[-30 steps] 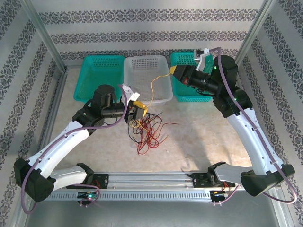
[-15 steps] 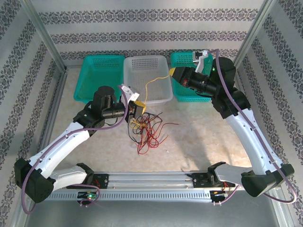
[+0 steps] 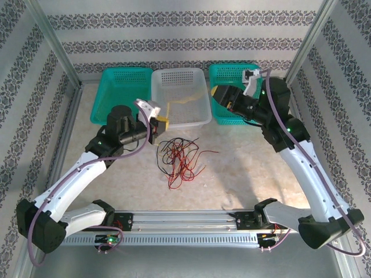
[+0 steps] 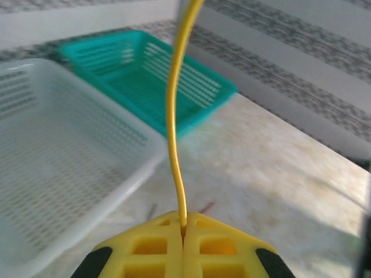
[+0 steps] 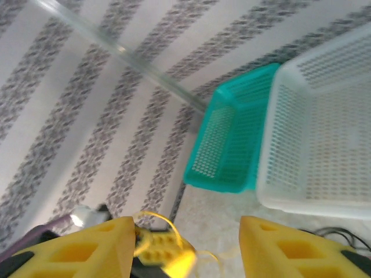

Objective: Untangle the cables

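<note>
A tangle of thin red and black cables (image 3: pixel 178 159) lies on the table in the middle of the top view. My left gripper (image 3: pixel 157 121) hangs just above and behind it, shut on a yellow cable (image 4: pixel 175 116) pinched between its pads (image 4: pixel 183 229). That cable runs as a blurred streak (image 3: pixel 185 101) over the white basket towards my right gripper (image 3: pixel 217 92). In the right wrist view the right gripper (image 5: pixel 185 223) stands open with its fingers (image 5: pixel 104 243) wide apart, and a blurred loop of the yellow cable (image 5: pixel 168 226) hangs loose between them.
Three baskets stand in a row at the back: a teal one (image 3: pixel 119 92) on the left, a white one (image 3: pixel 200 113) in the middle and a teal one (image 3: pixel 229 113) under the right arm. Patterned walls enclose the table.
My left gripper has drawn back to the left, pulling the yellow cable out of the pile. The right gripper has opened and let the cable's far end go.
</note>
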Tool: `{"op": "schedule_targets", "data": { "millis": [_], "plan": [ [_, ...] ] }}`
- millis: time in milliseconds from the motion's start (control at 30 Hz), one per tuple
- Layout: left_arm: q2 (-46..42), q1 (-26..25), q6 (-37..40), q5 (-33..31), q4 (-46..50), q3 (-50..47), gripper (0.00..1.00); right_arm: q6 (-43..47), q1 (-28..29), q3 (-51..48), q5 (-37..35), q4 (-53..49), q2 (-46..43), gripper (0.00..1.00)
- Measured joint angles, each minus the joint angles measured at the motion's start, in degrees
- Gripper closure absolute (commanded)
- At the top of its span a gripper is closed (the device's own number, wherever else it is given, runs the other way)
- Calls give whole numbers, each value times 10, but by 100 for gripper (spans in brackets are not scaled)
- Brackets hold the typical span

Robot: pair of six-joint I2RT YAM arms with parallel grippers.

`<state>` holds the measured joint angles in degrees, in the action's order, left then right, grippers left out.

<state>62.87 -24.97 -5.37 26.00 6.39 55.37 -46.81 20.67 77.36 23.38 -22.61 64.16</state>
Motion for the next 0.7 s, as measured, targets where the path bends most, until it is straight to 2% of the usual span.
{"op": "schedule_targets", "data": {
  "millis": [100, 300, 467, 567, 700],
  "plan": [
    [21, 53, -26, -45, 0, 27, 100, 7, -7, -43, -34, -24, -29, 46],
    [131, 137, -57, -124, 7, 165, 100, 14, 5, -112, -59, -61, -49, 45],
    [249, 207, -85, -141, 26, 276, 100, 16, 31, -144, -67, -80, -61, 43],
    [318, 232, -92, -147, 50, 326, 100, 16, 47, -146, -72, -81, -63, 43],
    [382, 249, -104, -147, 74, 346, 99, 17, 62, -146, -77, -81, -63, 44]
  ]
}}
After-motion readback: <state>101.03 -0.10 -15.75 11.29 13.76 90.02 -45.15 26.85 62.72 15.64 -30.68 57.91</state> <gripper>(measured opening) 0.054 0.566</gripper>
